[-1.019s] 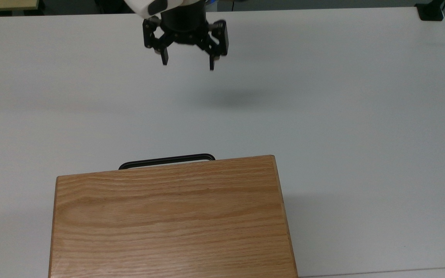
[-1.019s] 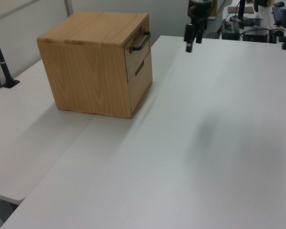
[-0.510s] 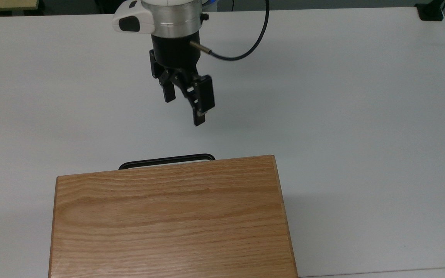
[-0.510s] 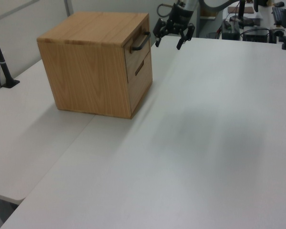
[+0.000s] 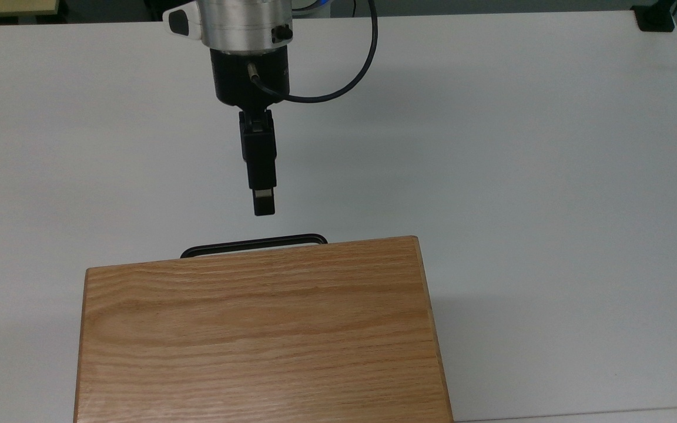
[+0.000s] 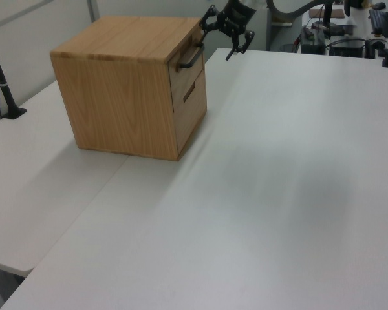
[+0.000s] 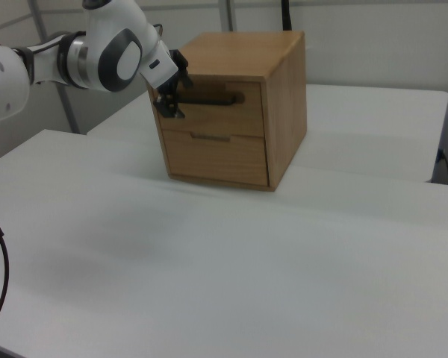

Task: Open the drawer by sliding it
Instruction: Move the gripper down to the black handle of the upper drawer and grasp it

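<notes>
Left view: the oak cabinet (image 6: 132,84) stands near the tabletop (image 6: 278,194) far-left corner, its top drawer (image 6: 186,72) fully closed, front panel flush with the housing. The black bar handle (image 6: 190,57) projects from that panel toward the open tabletop, which gives me the only graspable feature for a sliding pull. My pincer (image 6: 226,32) hovers just beside the handle, not touching it, fingers spread wide. In the top view my wrist is rolled so the fingers stack edge-on, pincer (image 5: 264,202) pointing at the handle (image 5: 254,244).
</notes>
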